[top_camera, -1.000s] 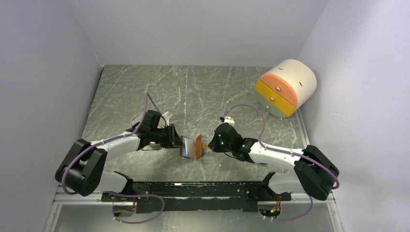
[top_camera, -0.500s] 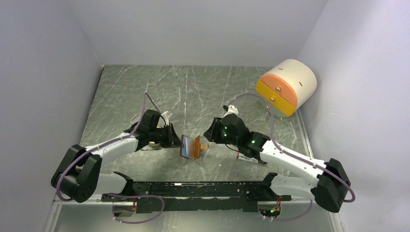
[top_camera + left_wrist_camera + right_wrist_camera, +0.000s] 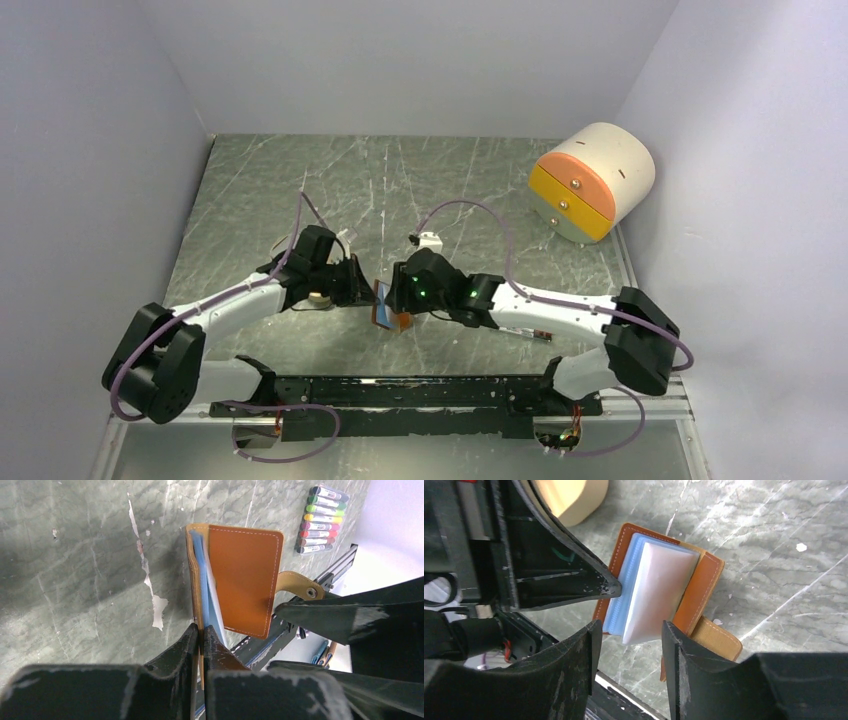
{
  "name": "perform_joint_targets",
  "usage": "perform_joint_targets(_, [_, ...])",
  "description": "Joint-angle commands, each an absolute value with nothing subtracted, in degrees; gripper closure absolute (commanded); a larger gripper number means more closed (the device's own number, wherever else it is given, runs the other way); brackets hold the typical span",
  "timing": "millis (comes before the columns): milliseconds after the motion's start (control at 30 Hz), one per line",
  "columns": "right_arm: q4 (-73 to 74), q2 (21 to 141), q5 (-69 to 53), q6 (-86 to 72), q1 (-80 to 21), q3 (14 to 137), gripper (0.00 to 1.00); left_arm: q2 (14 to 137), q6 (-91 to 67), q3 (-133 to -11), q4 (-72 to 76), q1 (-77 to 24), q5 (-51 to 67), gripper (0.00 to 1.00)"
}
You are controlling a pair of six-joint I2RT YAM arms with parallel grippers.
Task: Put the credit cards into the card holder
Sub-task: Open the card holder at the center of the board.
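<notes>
The brown leather card holder (image 3: 392, 310) is held up above the marble table, partly open. My left gripper (image 3: 201, 631) is shut on the edge of its one flap (image 3: 196, 580); the other flap (image 3: 245, 580) swings free with its snap strap (image 3: 300, 584). Light blue and white credit cards (image 3: 649, 595) sit between the flaps, and their lower ends stick out. My right gripper (image 3: 630, 630) is open just below them, one finger on each side, touching neither cards nor holder (image 3: 704, 587). The left fingertip (image 3: 594, 582) shows beside the blue card.
A pack of coloured pens (image 3: 320, 519) lies on the table beyond the holder. A round cream container with orange and yellow drawers (image 3: 593, 180) stands at the back right. A tan round object (image 3: 320, 300) sits under the left wrist. The black base rail (image 3: 400, 390) runs along the near edge.
My right gripper has opened and moved left up to the holder. The left gripper has closed fully on the flap. The holder has folded narrower.
</notes>
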State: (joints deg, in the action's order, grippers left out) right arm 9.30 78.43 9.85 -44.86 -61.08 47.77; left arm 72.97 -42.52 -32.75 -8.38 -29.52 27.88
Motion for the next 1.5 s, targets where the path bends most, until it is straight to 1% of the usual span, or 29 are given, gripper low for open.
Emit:
perform_joint_targets(0, [6.85,81.53,10.55,-43.80,-62.16,49.37,0.49,70.65,-43.60,-33.69,-9.58,-29.92,27.01,0.91])
perform_joint_targets(300, [2.80,87.97,7.99,-44.18,-62.16,48.20,0.47,70.14,-43.87,-33.38,-10.05,-29.97,27.32,0.91])
perform_joint_targets(400, [5.17,89.17,11.06,-44.69,-62.23,48.19,0.50,69.93,-43.40,-33.82,-12.47,-29.97,25.78,0.91])
perform_joint_targets(567, [6.87,88.53,14.23,-44.82,-62.14,45.83,0.60,68.24,-43.15,-33.93,-17.93,-29.96,22.06,0.91])
perform_joint_targets(733, [6.14,87.66,14.15,-45.04,-62.12,43.69,0.61,66.19,-43.95,-32.93,-21.92,-29.96,19.09,0.91])
perform_joint_targets(867, [7.30,89.36,16.22,-44.83,-62.06,43.35,0.63,64.58,-45.68,-30.87,-22.54,-29.95,18.24,0.91])
perform_joint_targets(1033, [8.01,92.66,17.09,-44.37,-62.11,44.08,0.68,63.89,-46.85,-30.15,-23.74,-29.95,17.19,0.91])
perform_joint_targets(1200, [9.38,91.09,18.19,-43.31,-62.14,45.82,0.70,61.37,-47.64,-29.32,-26.31,-29.97,15.50,0.91])
perform_joint_targets(1333, [9.18,91.12,18.36,-41.71,-62.06,46.71,0.74,59.74,-48.60,-28.16,-25.53,-29.97,16.00,0.91])
perform_joint_targets(1467, [8.42,93.15,16.77,-42.37,-62.13,46.19,0.76,61.39,-47.54,-28.27,-24.15,-29.95,16.50,0.91])
